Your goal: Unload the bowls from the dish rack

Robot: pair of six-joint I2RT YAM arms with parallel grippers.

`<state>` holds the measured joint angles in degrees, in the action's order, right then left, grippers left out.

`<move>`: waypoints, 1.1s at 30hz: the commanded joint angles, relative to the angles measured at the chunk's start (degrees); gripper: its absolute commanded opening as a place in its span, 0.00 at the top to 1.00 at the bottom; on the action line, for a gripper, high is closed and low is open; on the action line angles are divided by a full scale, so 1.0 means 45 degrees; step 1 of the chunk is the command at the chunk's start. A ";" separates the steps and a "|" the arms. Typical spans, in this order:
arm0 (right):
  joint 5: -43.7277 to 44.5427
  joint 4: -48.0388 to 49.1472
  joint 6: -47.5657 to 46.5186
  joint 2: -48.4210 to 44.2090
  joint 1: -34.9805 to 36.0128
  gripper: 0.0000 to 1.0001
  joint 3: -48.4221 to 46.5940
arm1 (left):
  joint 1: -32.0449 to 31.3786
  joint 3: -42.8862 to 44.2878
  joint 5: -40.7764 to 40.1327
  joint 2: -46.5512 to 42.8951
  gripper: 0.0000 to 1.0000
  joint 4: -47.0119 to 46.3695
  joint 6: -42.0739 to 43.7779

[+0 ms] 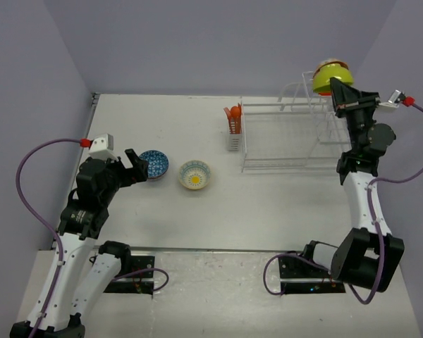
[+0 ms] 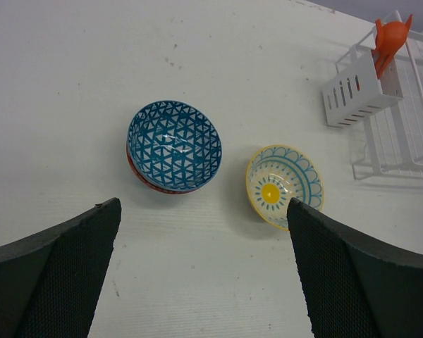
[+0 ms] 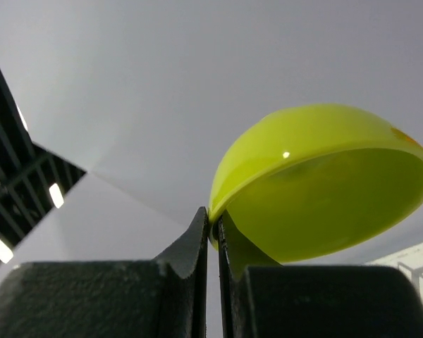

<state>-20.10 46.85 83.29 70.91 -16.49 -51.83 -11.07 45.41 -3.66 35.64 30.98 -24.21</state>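
We see the right gripper clenched on the rim of the lime bowl, which stands out ahead of its fingers, tilted, above the raised end of the rack; whether this bowl touches the wires, we cannot tell. The left gripper hangs released, its jaws wide, over the table. Just ahead of it, toward its left finger, we find the blue bowl nested in a red bowl, and near its right finger the yellow-centred bowl, both apart from the rack.
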 commanded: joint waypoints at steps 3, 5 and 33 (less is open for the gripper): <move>-0.2154 -0.4032 -0.5858 -0.2433 0.2753 1.00 -0.2340 | -0.0079 0.1113 -0.0376 0.0477 0.00 0.0202 0.0166; -0.2059 -0.7646 -0.9999 -0.2808 0.4436 1.00 -0.3243 | -0.0098 0.2247 -0.0243 0.1374 0.00 0.1295 -0.0321; 0.7552 -1.6954 -2.1768 0.0666 1.9876 1.00 -0.4360 | -0.6973 0.5028 0.0124 0.6708 0.12 0.2747 -0.1828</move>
<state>11.49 -34.09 -11.14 76.09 72.73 -69.52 -41.82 69.65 -5.04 66.72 46.15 -31.29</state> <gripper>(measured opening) 0.033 0.912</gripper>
